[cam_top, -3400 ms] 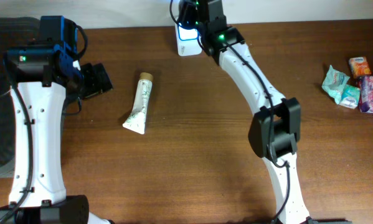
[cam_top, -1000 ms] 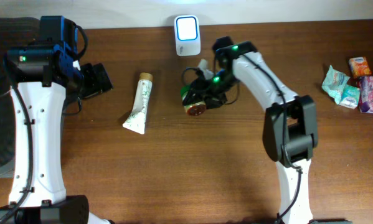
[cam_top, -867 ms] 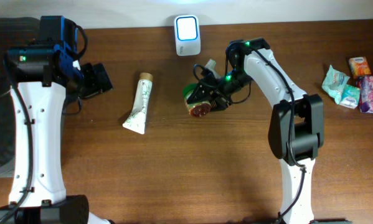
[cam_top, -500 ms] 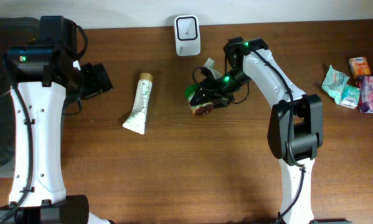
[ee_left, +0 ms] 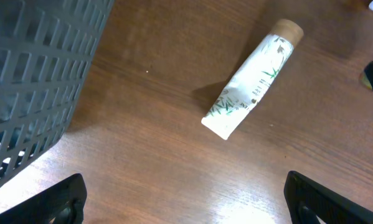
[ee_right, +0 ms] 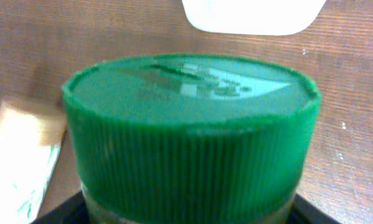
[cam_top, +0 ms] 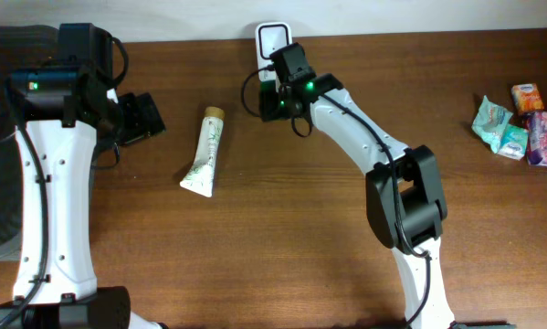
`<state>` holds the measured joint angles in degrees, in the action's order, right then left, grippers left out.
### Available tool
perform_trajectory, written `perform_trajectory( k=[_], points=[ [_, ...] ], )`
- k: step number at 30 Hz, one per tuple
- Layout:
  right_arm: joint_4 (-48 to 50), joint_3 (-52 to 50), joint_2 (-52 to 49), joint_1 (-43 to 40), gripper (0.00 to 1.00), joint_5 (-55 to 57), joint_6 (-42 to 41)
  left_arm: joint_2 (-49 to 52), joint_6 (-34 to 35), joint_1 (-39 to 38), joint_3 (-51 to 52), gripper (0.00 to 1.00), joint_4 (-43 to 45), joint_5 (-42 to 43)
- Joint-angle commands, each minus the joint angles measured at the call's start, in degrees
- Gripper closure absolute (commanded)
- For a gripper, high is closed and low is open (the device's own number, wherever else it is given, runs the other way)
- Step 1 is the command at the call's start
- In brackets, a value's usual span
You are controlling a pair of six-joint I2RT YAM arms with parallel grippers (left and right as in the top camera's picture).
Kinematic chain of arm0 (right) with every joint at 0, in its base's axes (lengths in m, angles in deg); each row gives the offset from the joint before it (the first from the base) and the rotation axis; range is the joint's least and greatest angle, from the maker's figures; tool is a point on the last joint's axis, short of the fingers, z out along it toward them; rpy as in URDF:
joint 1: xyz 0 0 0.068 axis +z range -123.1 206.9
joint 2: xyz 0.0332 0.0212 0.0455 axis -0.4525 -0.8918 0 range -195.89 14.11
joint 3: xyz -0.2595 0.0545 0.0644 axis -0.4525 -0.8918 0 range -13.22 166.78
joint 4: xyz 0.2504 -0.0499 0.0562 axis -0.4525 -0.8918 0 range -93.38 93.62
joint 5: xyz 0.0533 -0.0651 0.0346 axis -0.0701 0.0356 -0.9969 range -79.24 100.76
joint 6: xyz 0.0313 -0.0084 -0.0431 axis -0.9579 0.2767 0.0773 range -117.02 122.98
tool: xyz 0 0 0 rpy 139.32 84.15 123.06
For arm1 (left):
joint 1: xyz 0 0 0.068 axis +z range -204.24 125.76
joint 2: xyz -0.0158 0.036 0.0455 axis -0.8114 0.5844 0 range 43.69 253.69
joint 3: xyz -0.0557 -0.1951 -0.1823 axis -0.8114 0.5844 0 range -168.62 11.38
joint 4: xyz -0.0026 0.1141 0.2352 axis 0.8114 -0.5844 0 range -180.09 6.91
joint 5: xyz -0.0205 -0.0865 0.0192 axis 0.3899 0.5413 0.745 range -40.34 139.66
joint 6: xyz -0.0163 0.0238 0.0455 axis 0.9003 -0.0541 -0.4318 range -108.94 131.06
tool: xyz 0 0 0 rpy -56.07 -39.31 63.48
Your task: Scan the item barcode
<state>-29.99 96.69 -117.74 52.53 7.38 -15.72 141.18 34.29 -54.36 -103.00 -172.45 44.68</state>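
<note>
Two arms work at a brown wooden table (cam_top: 282, 228). The right gripper (cam_top: 275, 97) is at the far edge of the table, directly in front of the white scanner (cam_top: 271, 38). Its fingers are closed on a jar (ee_right: 189, 143) with a green ribbed lid.

In the right wrist view the lid fills most of the frame and faces the camera. Black gripper parts show at the bottom edge on both sides of the jar. The point where the fingers meet the jar lies below the frame edge. The white body of the scanner sits just beyond the lid at the top of that view.

From overhead the jar is mostly hidden under the gripper, so it cannot be told whether the jar touches the table.

The left gripper (cam_top: 145, 117) hovers over the left side of the table. Its fingers (ee_left: 61, 199) are spread wide with nothing between them.

A white tube (cam_top: 205, 151) with a leaf print and a tan cap lies flat on the table between the two grippers. Its cap points toward the far edge, and it touches neither gripper.

A grey basket (ee_left: 30, 93) with a grid wall stands at the left, beside the left arm.

Several small packets (cam_top: 520, 119) lie grouped near the right edge, well apart from both arms.
</note>
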Motion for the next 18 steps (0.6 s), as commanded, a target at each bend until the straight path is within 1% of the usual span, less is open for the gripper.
perform_trajectory(
  k=[1, 4, 5, 6, 9, 13, 16, 18],
  points=[
    [5.1, -6.1, 0.2, 1.1, 0.34, 4.6, -2.3, -1.0, 0.3, 0.4, 0.0, 0.01, -0.1, -0.5],
    [6.8, -12.3, 0.2, 1.5, 0.34, 5.6, -3.0, -1.0, 0.3, 0.4, 0.0, 0.01, -0.1, -0.5],
    [6.7, -13.0, 0.2, 1.5, 0.32, 5.6, -3.0, -1.0, 0.3, 0.4, 0.0, 0.01, -0.1, -0.5],
    [5.9, -13.3, 0.2, 1.5, 0.23, 5.6, -3.0, -1.0, 0.3, 0.4, 0.0, 0.01, -0.1, -0.5],
    [3.8, -13.2, 1.5, 1.5, 0.18, 5.4, -3.0, -1.0, 0.3, 0.4, 0.0, 0.01, -0.1, -0.5],
    [0.3, -13.2, 7.7, 1.5, 0.16, 5.4, -3.0, -1.0, 0.3, 0.4, 0.0, 0.01, -0.1, -0.5],
    [-1.6, -13.2, 13.5, 1.3, 0.16, 7.8, -2.6, -1.0, 0.3, 0.4, 0.0, 0.01, -0.1, -0.5],
    [-1.0, -13.2, 16.8, 1.3, 0.12, 9.6, -2.6, -1.0, 0.3, 0.4, 0.0, 0.01, -0.1, -0.5]
  ],
)
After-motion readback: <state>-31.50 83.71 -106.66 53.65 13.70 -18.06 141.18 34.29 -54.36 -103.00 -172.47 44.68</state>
